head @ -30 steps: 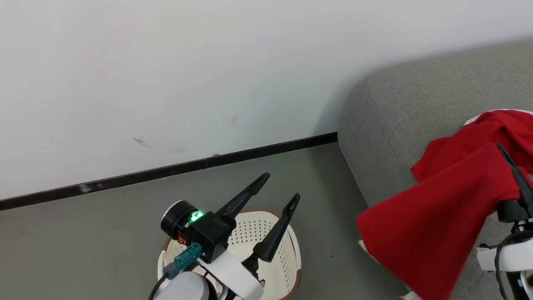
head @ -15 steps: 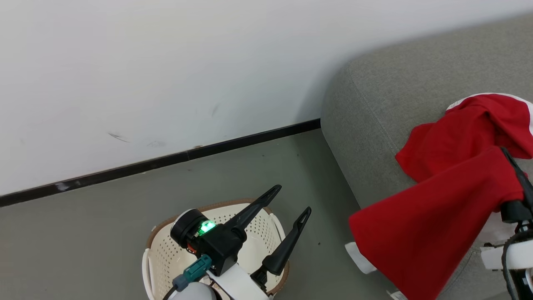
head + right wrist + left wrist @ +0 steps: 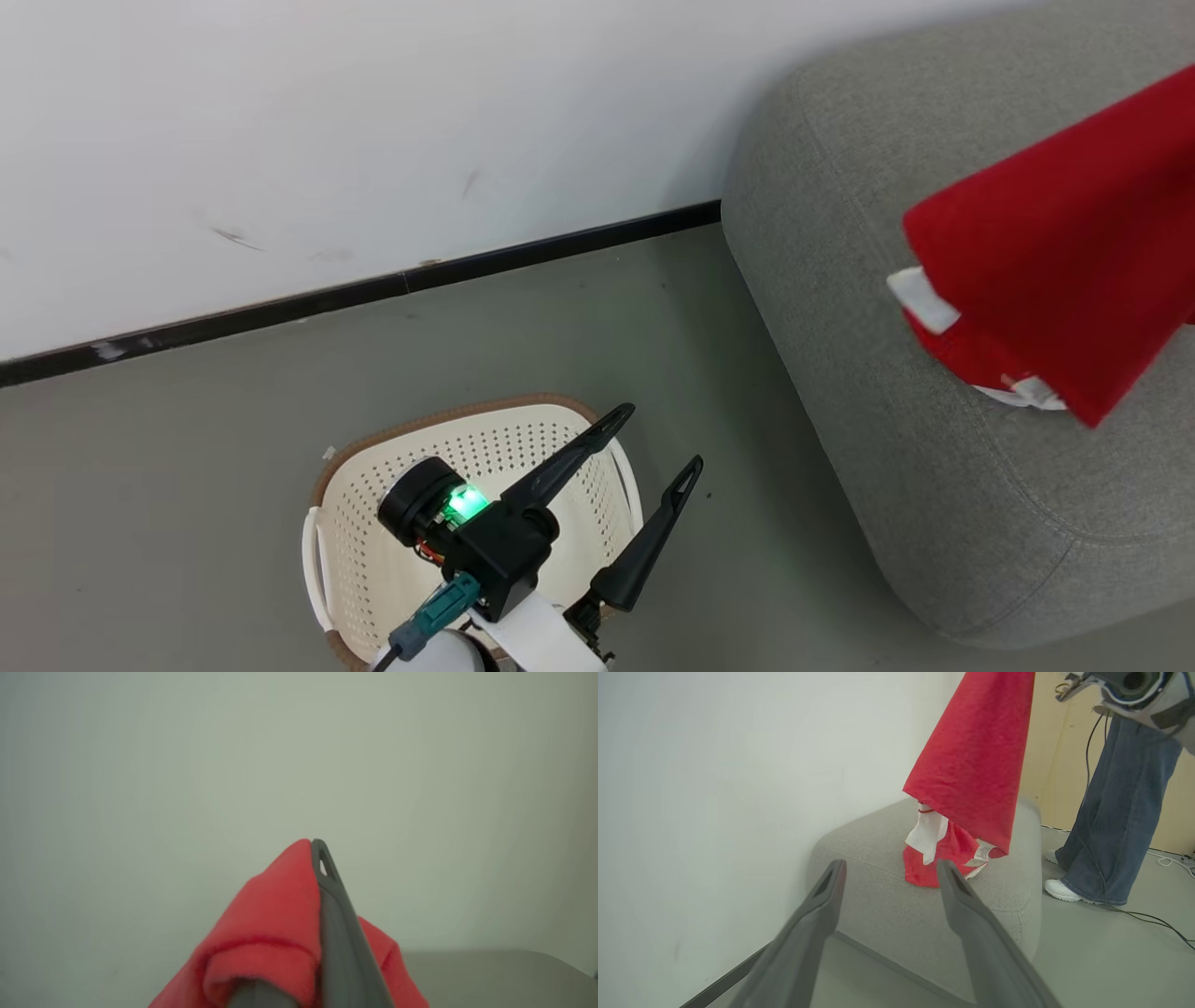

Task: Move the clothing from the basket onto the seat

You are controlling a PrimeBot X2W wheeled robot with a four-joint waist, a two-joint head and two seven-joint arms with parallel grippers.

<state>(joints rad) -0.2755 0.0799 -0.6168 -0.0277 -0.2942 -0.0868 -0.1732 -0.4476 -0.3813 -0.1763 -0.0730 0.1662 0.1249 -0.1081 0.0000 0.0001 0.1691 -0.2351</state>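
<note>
Placing step: clothing is clamped in right gripper, hung over seat. Left gripper is held apart above basket. Lowering and release are judged due.

Clothing: soft matt red cloth. Seat: coarse grey woven fabric. Basket, lower left: smooth cream perforated plastic.

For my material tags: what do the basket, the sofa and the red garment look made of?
Basket: likely moulded plastic, cream, matte; rows of punched holes. Sofa: grey woven upholstery, matte; visible weave and seams. Red garment: soft cloth, probably cotton-like; it hangs in limp folds.
</note>
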